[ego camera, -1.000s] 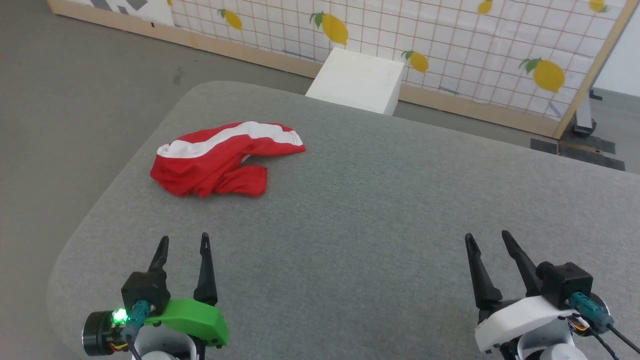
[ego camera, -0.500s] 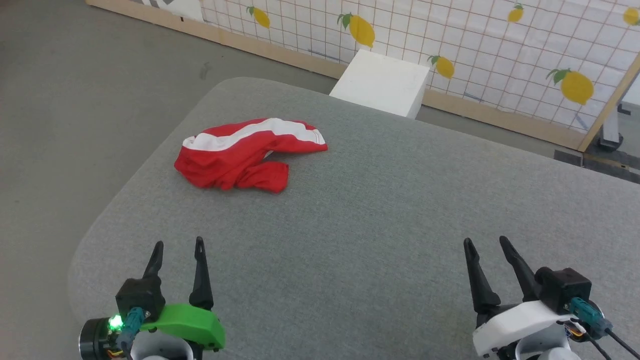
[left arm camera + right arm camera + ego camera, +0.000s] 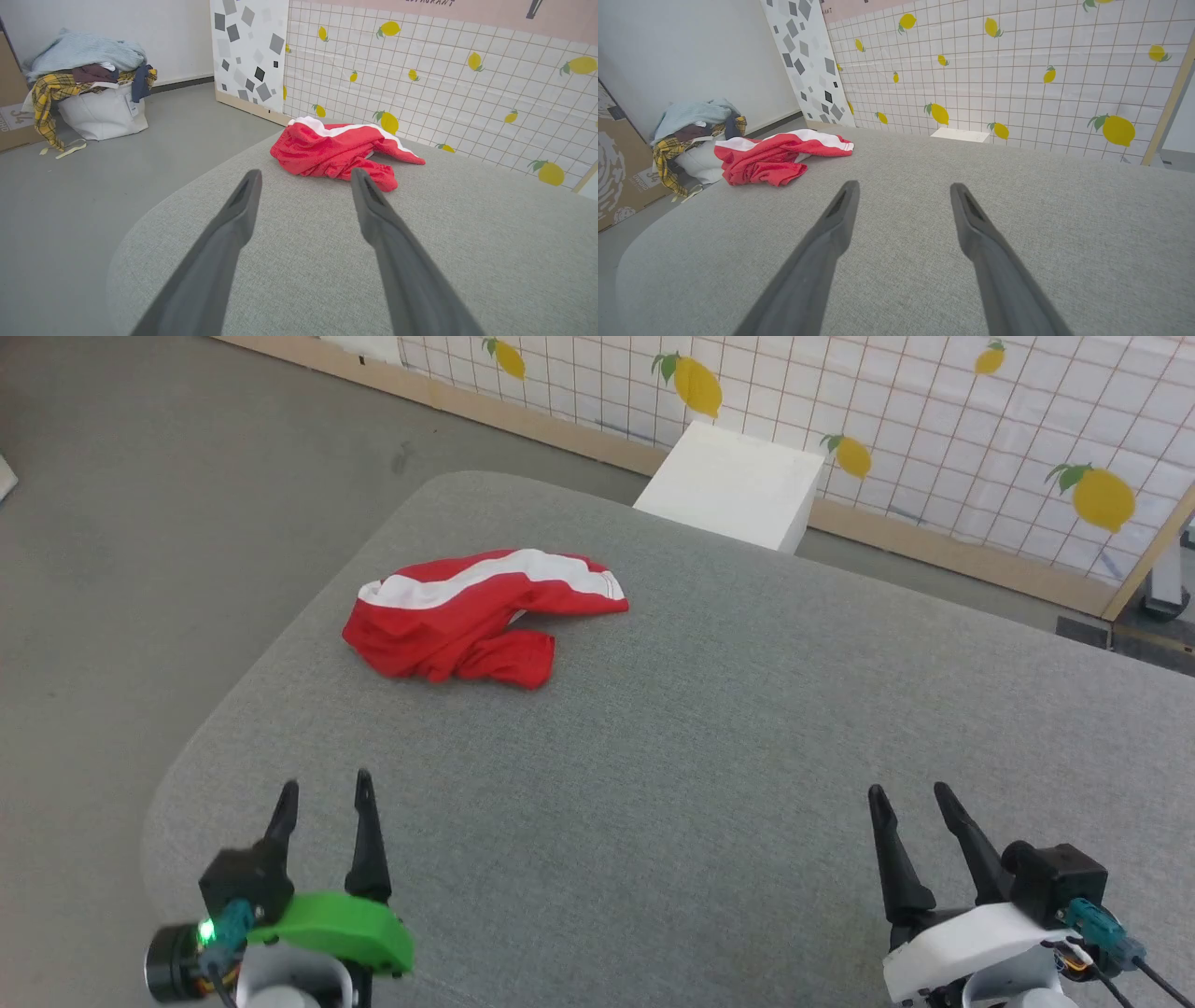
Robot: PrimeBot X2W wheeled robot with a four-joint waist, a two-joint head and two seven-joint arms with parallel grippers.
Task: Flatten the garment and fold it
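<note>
Head view: red shorts [image 3: 476, 616] lie crumpled on the grey table [image 3: 700, 756], toward its far left corner, white stripe along the far side, one leg bunched at the near side; left gripper [image 3: 326, 781] at lower left with green cover, fingers spread, nothing between them, over bare table; right gripper [image 3: 908, 790] at lower right with white cover, fingers also spread and holding nothing; shorts well apart from both, closer to the left one; white box [image 3: 733, 485] on the floor [image 3: 140, 523] past the far table edge, in front of a lemon-print panel [image 3: 934, 420].

Left wrist view: two fingers parted, shorts ahead just past the tips, no contact; bag of clothes [image 3: 93, 93] on the floor to the far left.

Right wrist view: fingers parted over bare table; shorts far off to the left near the table edge.
</note>
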